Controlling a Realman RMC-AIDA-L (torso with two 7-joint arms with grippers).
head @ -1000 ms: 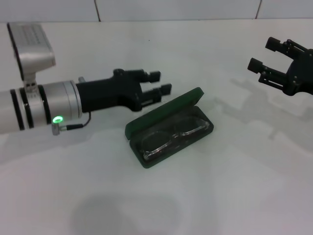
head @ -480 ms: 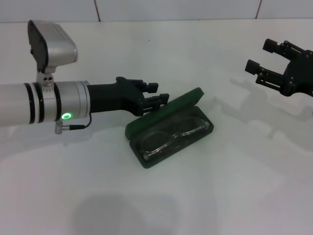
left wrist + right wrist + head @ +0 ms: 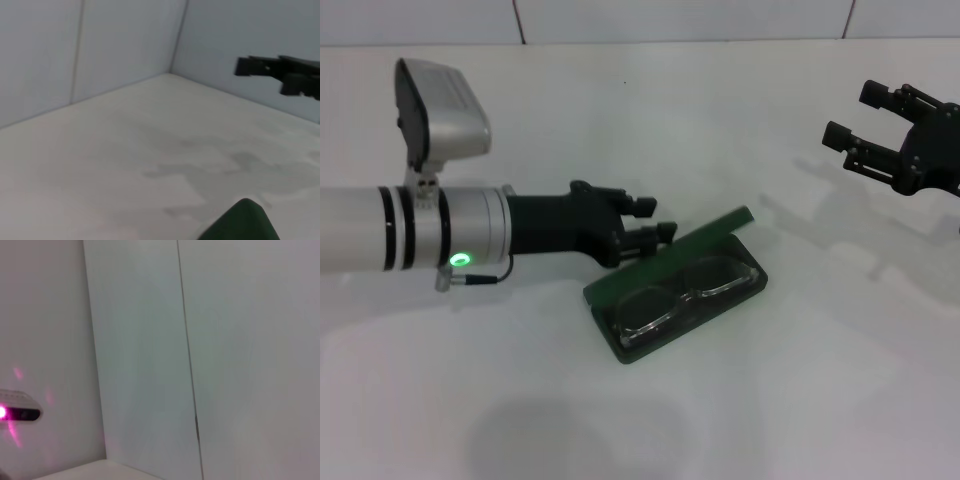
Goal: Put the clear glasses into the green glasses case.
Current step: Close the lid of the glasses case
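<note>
- A white table (image 3: 740, 400) fills nearly the whole head view, smooth and matte, with soft grey shadows lying on it.
- Along its far edge runs a pale wall (image 3: 680, 18) of large panels, split by thin dark vertical seams.
- In the left wrist view two wall panels (image 3: 120, 40) meet at a corner above the tabletop.
- The right wrist view shows plain panelling with one vertical seam (image 3: 187, 360), and a small pink light (image 3: 17, 413) glows low against it.
</note>
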